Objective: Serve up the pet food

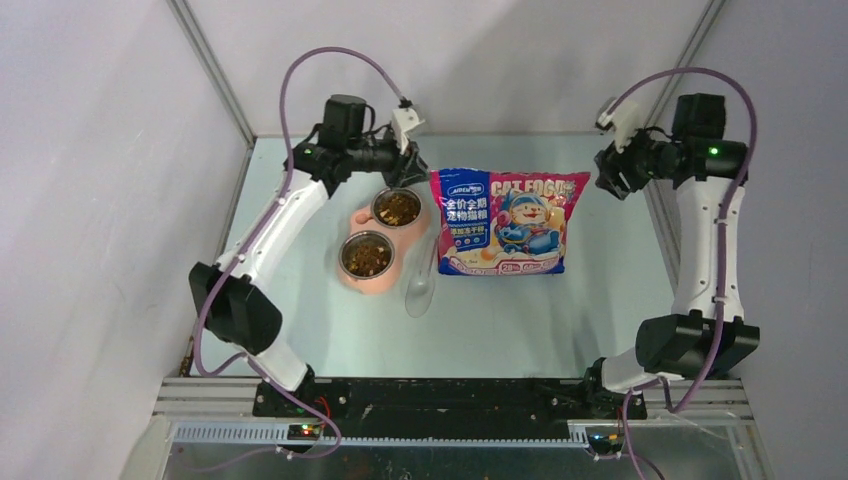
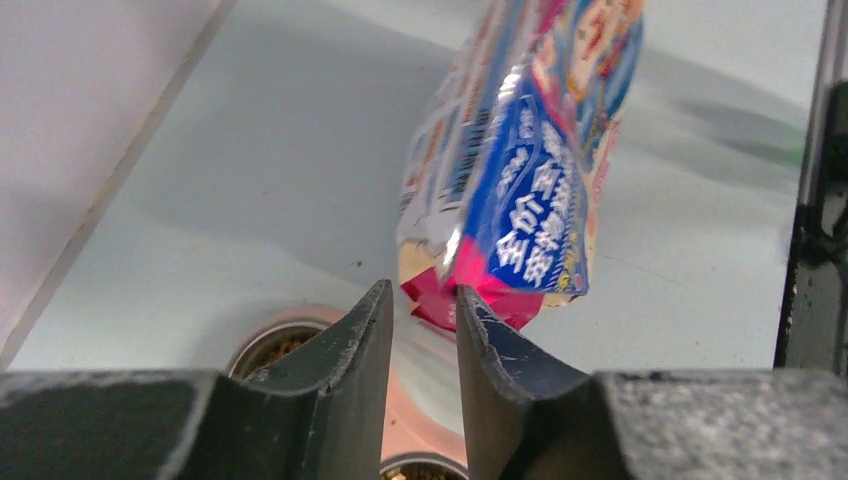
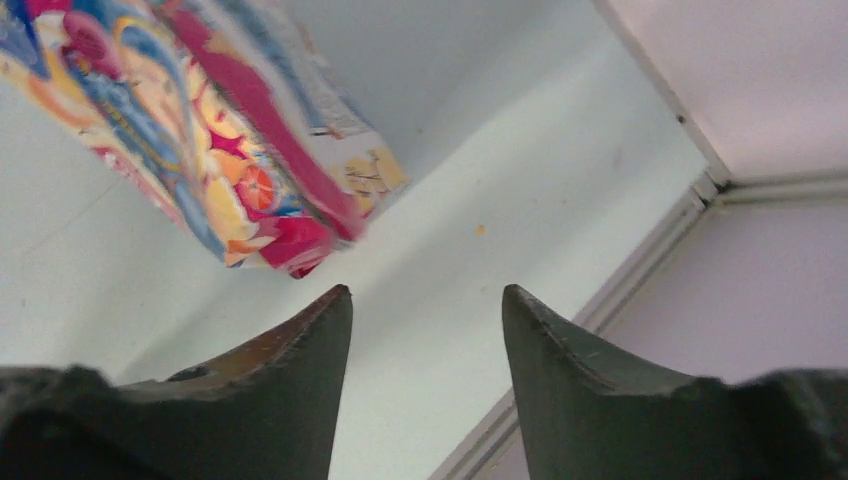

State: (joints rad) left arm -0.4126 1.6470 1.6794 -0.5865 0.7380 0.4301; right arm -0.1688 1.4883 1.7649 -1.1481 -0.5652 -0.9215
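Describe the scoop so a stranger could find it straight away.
Find the colourful cat food bag standing in the middle of the table. Between its near left corner and the pink feeder holding pet food lies the scoop. It alone is clear and colourless, almost blending into the table.

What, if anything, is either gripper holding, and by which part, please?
Nothing: both the left gripper and right gripper stand open, the bag standing on the table.

In the left wrist view the bag (image 2: 520,190) is blurred and cut off by the top edge, the bowls (image 2: 272,345) at the bottom sit mostly hidden behind the left gripper (image 2: 422,290), and the pet food (image 1: 398,208) pellets are too small to tell apart from above.
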